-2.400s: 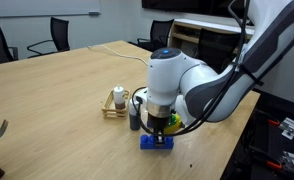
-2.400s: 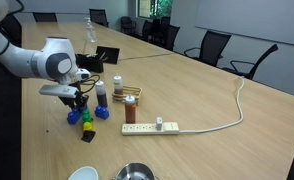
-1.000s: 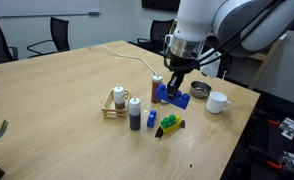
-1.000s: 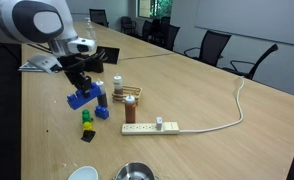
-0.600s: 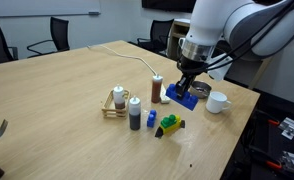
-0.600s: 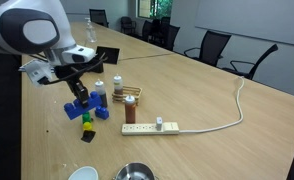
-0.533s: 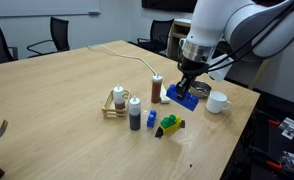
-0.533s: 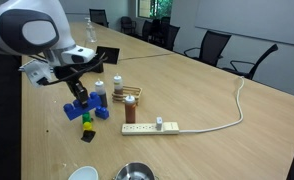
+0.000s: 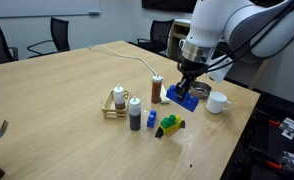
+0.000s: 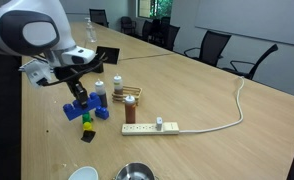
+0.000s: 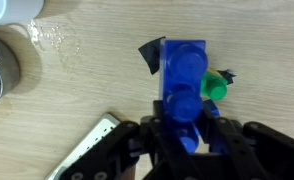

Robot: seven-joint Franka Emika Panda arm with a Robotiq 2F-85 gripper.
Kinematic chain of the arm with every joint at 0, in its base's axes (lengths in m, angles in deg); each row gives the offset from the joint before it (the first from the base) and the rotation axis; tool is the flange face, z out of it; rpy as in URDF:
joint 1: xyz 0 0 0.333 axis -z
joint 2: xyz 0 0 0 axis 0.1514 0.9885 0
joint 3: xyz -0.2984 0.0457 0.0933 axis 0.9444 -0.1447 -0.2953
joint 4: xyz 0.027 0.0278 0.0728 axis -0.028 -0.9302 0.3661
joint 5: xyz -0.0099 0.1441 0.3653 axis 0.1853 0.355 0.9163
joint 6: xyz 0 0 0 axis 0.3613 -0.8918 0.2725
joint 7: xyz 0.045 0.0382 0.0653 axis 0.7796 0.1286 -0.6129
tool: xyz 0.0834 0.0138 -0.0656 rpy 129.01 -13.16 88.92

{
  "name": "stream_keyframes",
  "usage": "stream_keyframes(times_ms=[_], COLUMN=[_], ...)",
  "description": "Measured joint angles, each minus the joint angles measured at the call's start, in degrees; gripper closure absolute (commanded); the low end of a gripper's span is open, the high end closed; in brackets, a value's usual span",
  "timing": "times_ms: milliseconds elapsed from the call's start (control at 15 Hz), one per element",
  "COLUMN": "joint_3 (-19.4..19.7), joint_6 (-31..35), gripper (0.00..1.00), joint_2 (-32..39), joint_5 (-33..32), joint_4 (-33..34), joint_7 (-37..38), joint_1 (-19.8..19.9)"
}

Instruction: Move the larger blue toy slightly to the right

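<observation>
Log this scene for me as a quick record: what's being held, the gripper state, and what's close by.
held: blue brick
gripper: shut on the blue brick
table contact: none
beside it: mug, bowl
also near: green toy
task status: blue brick not yet released

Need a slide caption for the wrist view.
Wrist view: end effector shut on the larger blue toy over the wooden table, a green toy showing beside it.

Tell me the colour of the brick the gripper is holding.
Bright blue; the studded brick shows best in the wrist view.
</observation>
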Motion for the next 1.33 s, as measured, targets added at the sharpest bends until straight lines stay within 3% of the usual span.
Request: stream_keyframes(times_ms=[467, 867, 1333], joint_3=[3.43, 8.04, 8.13], joint_6=[1.72, 3.52, 9.65], gripper=[0.90, 0.90, 0.90], joint_2=[2.56, 8.94, 14.64], joint_5=[10.61, 11.02, 12.92], joint_4=[-0.14, 0.23, 2.12], joint_7=[3.75, 10.05, 11.17], joint_1=[4.90, 6.81, 6.70])
